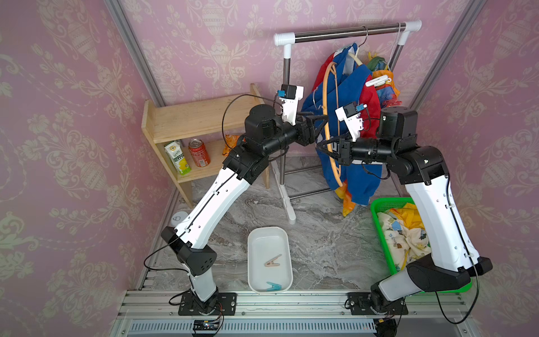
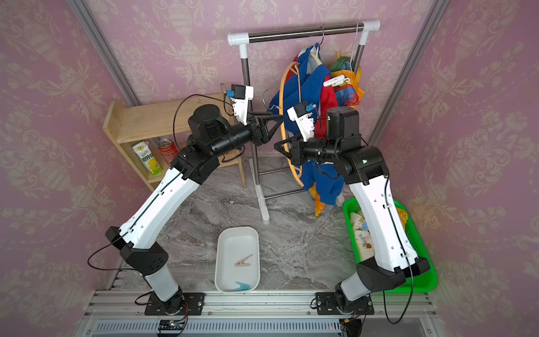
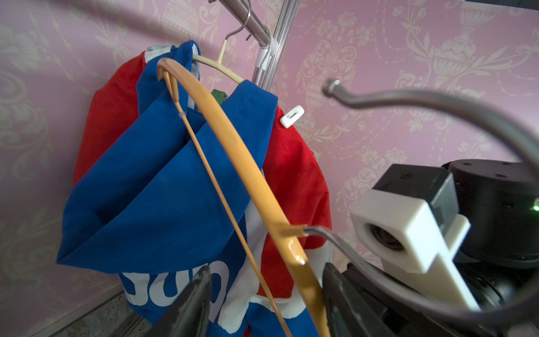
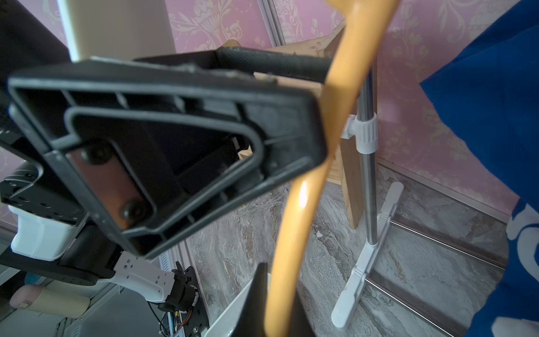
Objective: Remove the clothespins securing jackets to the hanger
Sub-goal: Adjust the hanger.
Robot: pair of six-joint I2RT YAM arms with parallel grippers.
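Pink wallpaper (image 1: 73, 116), marble desk (image 1: 320, 233): we see the white clothespin (image 1: 378, 81) gripping the blue-red jacket (image 1: 350, 96) at the far right corner, pink clothespin (image 1: 273, 261) and teal clothespin (image 1: 272, 286) in the near-edge tray (image 1: 249, 262). Right hand (image 1: 320, 146) clenched on the orange hanger (image 3: 230, 135); left hand (image 3: 265, 271) part-open astride it.

We count three clothespins: the beige-pink clothespin (image 1: 273, 260) and teal clothespin (image 1: 272, 286) in one white tray (image 1: 262, 248) at 6 o'clock, the white clothespin (image 1: 378, 80) at 1 o'clock. Three jackets: blue-red jacket (image 1: 358, 87) and rainbow jacket (image 1: 386, 93) hanging, yellow jacket (image 1: 404, 233) in one green basket (image 1: 388, 202) at 4 o'clock. One orange hanger (image 3: 230, 140), one cream hanger (image 3: 217, 65). One can (image 1: 199, 153), one carton (image 1: 176, 157).
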